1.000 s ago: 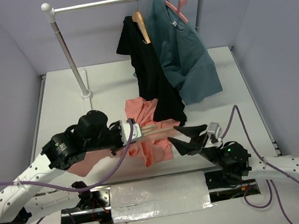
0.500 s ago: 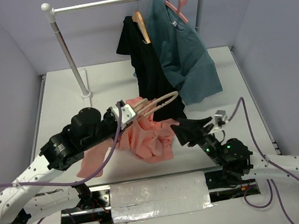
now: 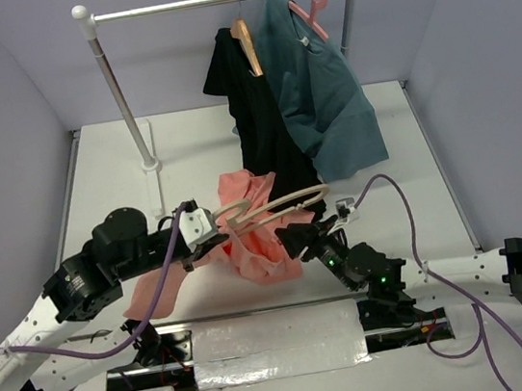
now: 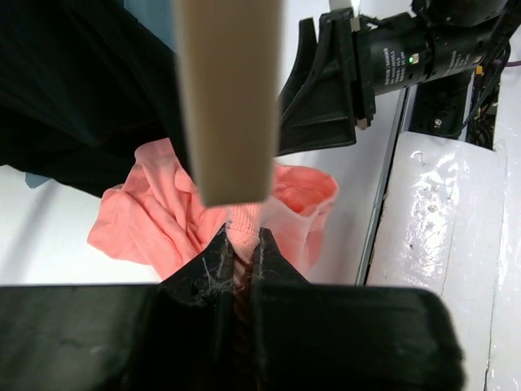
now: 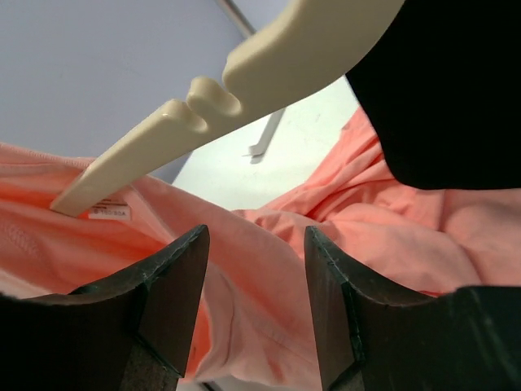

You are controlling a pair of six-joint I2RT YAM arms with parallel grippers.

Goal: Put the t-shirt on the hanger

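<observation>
The t-shirt (image 3: pixel 260 242) hangs in a crumpled salmon bunch over the near middle of the table (image 3: pixel 111 168), just in front of the hem of the black shirt (image 3: pixel 269 146), with one flap trailing down to the left onto the tabletop. The hanger (image 3: pixel 281 199) lies roughly level above the bunch, its pale arms spread to the right and the cloth gathered under and around it. In the right wrist view the hanger's (image 5: pixel 277 65) notched arm slopes down so that its tip meets the t-shirt (image 5: pixel 391 228) beside a small sewn label. The left gripper (image 3: pixel 212 227) is at the hanger's left end. In its own camera the left gripper (image 4: pixel 242 240) has its fingers pinched almost together at the foot of the hanger (image 4: pixel 228 98), with the t-shirt (image 4: pixel 155 220) crowding the same spot. The right gripper (image 3: pixel 289 242) sits just right of the bunch with its fingers about half open. In its wrist view the right gripper (image 5: pixel 256 236) clasps nothing, and the salmon cloth fills the gap beyond. Behind, the black shirt hangs on a brown wooden hanger (image 3: pixel 245 42) and a teal shirt (image 3: pixel 327 108) on a pink hanger (image 3: pixel 314 3), both from the rail (image 3: pixel 214 0).
</observation>
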